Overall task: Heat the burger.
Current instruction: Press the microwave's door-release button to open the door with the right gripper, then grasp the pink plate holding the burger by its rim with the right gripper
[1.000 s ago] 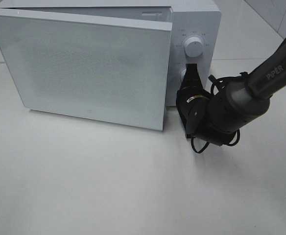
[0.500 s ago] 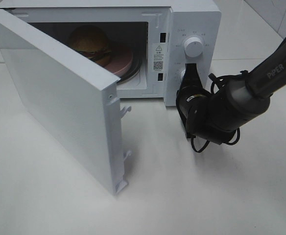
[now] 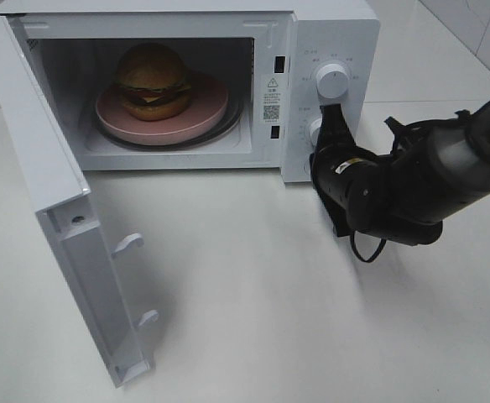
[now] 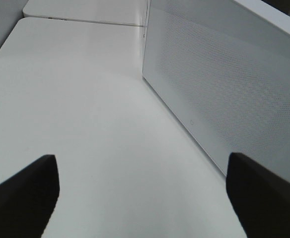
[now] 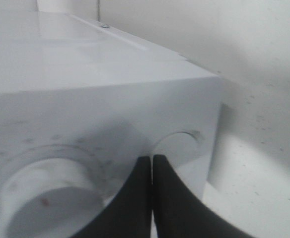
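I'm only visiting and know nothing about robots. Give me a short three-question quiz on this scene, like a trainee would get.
1. True or false: the microwave door is shut.
2. What does the burger sit on? A) a bowl B) a pink plate C) a napkin
3. Fill in: the right tool, by the control panel, has its jaws ____.

Key: 1 false, it stands wide open. 2 B. 3 shut.

The microwave [image 3: 350, 38] shell's smooth white with a faint sheen, and its door [image 4: 224, 84] has a fine dotted mesh texture. The burger [image 3: 151, 80] bun's glossy, pink plate [image 3: 205, 117] smooth, counter [image 3: 270, 319] matt white.
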Motion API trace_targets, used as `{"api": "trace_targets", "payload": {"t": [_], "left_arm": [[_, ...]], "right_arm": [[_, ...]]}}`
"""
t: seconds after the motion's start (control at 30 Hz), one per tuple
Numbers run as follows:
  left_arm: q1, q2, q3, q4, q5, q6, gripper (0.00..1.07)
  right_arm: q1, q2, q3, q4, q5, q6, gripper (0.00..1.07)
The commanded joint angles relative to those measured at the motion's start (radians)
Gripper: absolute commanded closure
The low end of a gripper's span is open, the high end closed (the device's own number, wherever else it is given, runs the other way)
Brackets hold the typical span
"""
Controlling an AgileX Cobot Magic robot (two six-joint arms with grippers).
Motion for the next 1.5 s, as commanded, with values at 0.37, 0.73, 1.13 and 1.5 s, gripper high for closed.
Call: {"api": "trace_targets", "payload": {"t": [0.37,0.73,1.13,1.5], "left_arm": [[0.001,-0.008,0.004,-0.004,0.0,-0.008,0.23],[0.001,-0.008,0.004,-0.004,0.0,-0.008,0.23],[0.001,-0.008,0.004,-0.004,0.0,-0.008,0.23],[0.001,-0.008,0.004,-0.004,0.0,-0.008,0.23]], "right_arm": [[-0.013,-0.174,0.099,-0.078,0.217,-0.347,1.07],[-0.013,-0.308,0.098,-0.077,0.472,-1.026,1.07],[-0.013,-0.365,0.031,-0.109,0.744,-1.658,1.05],[-0.013,-0.365,-0.168,-0.519,1.152,-1.888,1.05]]}}
